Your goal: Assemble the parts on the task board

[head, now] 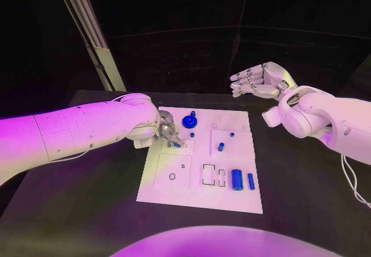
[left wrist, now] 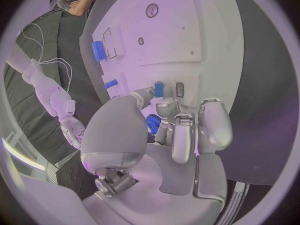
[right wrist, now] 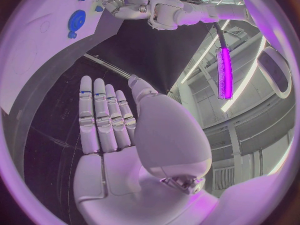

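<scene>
At the board's [head: 166, 188] left edge, your left hand [head: 166, 132] seemingly pinches a small blue peg [left wrist: 159, 89]; seat it next. Your right hand [head: 257, 80] hangs released.

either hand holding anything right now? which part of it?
The left hand pinches a small blue part by its upper end, fingertips on either side, over the task board. The right hand holds nothing, fingers extended.

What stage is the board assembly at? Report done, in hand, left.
Done: a blue gear sits at the far end of the task board; whether it is fully seated I cannot tell.
In hand: the left robot hand is down at the board's left edge, fingertips at a small blue part.
Left: two blue cylinders lie near the right edge and small blue pegs sit mid-board. The right robot hand hangs open beyond the board.
</scene>
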{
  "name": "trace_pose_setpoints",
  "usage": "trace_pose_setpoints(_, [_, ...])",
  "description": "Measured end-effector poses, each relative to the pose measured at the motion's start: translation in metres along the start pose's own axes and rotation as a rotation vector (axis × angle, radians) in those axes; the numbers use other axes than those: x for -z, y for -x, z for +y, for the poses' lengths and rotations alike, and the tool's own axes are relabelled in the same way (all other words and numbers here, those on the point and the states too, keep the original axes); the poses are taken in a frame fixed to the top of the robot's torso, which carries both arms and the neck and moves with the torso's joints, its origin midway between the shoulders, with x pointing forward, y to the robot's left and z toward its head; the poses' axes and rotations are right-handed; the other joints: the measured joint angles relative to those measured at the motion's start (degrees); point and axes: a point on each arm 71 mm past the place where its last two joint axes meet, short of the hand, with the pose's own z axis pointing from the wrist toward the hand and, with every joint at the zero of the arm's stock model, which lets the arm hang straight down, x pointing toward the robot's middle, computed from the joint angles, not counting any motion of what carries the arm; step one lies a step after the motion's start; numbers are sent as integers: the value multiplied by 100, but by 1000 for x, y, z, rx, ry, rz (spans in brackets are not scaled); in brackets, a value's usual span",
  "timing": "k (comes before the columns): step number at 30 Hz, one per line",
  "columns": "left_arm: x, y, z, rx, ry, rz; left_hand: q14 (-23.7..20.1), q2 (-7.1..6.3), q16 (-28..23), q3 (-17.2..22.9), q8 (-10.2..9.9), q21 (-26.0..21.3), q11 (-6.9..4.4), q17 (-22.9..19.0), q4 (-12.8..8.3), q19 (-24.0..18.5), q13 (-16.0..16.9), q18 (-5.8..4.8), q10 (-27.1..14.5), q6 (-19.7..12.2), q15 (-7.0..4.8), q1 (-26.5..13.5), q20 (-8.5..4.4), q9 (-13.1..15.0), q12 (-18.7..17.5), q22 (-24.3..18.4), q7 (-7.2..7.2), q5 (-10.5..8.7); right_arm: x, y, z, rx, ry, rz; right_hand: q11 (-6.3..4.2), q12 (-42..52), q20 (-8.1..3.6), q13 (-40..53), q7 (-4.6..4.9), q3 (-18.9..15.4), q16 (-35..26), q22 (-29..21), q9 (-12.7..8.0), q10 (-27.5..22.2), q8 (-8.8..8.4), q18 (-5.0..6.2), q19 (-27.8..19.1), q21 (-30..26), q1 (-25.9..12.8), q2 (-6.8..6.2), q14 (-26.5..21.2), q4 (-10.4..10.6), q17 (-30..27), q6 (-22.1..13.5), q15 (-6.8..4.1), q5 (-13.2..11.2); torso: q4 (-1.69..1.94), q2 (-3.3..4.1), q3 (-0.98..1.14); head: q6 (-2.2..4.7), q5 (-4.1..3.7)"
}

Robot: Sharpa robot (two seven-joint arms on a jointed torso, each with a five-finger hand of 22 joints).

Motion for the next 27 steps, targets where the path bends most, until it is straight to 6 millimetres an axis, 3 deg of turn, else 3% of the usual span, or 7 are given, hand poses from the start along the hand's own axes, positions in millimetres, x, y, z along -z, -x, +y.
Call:
trace_pose_setpoints(14, [-3,2,-1,-6,8,4,0,40,0,62,40,0,0,0,1,0,-7,0,0,23,0,-112,0,17,0,-1,-17,-18,0,0,0,-1,0,2,0,0,0,0,0,0,0,1,0,0,0,0,0,1,0,0,0,0,1,0,0,-1,-29,-1,-4,7,-5])
trace_pose_setpoints(24, [-5,3,-3,-17,17,13,0,10,0,203,55,31,-43,0,-141,19,103,0,83,125,0,-291,-19,41,76,58,-78,-27,0,-1,1,-2,1,4,0,0,0,0,0,0,0,1,0,0,0,0,0,2,0,0,0,0,1,0,0,-2,-48,0,-8,-3,21])
trace_pose_setpoints(25, [-5,3,-3,-19,18,14,0,9,0,227,63,53,-65,0,-164,39,120,-79,106,142,0,-380,-39,42,76,75,-94,-27,0,-1,1,-2,1,5,0,0,0,0,0,0,0,1,0,0,0,0,0,2,0,0,0,0,1,0,0,-2,-51,0,-9,2,26])
trace_pose_setpoints(27, [-5,3,-3,-21,20,17,0,15,0,298,62,68,-71,0,-236,39,146,-87,112,162,0,-425,-39,42,113,93,-114,-39,0,-1,1,-2,1,6,0,0,0,0,0,0,0,1,0,1,0,0,0,3,0,0,0,0,1,0,0,-1,-53,0,-10,13,32])
